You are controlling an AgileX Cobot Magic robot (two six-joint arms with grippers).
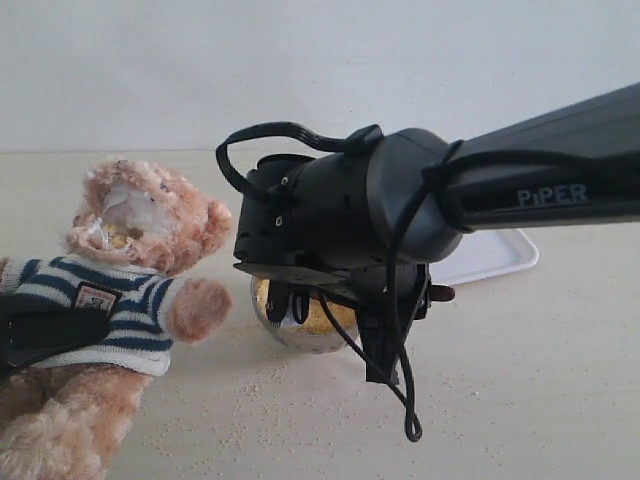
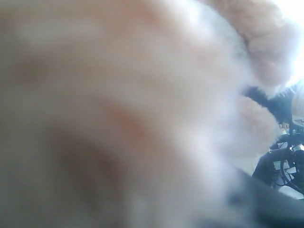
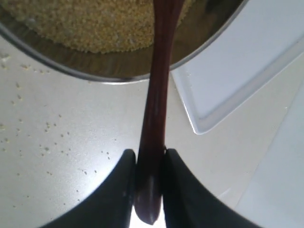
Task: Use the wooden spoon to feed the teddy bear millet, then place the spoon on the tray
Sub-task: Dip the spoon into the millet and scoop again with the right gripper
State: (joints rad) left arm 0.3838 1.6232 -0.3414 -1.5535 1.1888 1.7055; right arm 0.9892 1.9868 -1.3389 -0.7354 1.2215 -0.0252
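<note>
1. The wooden spoon (image 3: 155, 95) is pinched by the tail of its slim handle. Its long axis runs straight out from the right gripper (image 3: 150, 159), across the rim of the metal bowl (image 3: 109, 76) and over the millet (image 3: 90, 23). The spoon's bowl end points away from the gripper and is cut off at the picture's edge.
2. The right gripper's two dark fingers (image 3: 121, 185) are closed tight on either side of the handle, and the handle's rounded tip sticks out behind them.
3. In the exterior view the right arm (image 1: 540, 180) hangs over the bowl and hides most of it, along with the spoon.
4. The tray (image 3: 237, 61) lies on the table (image 3: 71, 156), one rounded corner just beside the bowl's rim.
5. Loose grains (image 1: 270, 400) dot the table in front of the bowl.
6. The teddy bear (image 1: 130, 250) sits left of the bowl, its face tilted up, one paw reaching near the bowl.
7. A dark piece, seemingly the left gripper (image 1: 45, 335), lies across the bear's striped shirt. Its wrist camera shows mostly blurred fur, so I cannot tell how its jaws stand.
</note>
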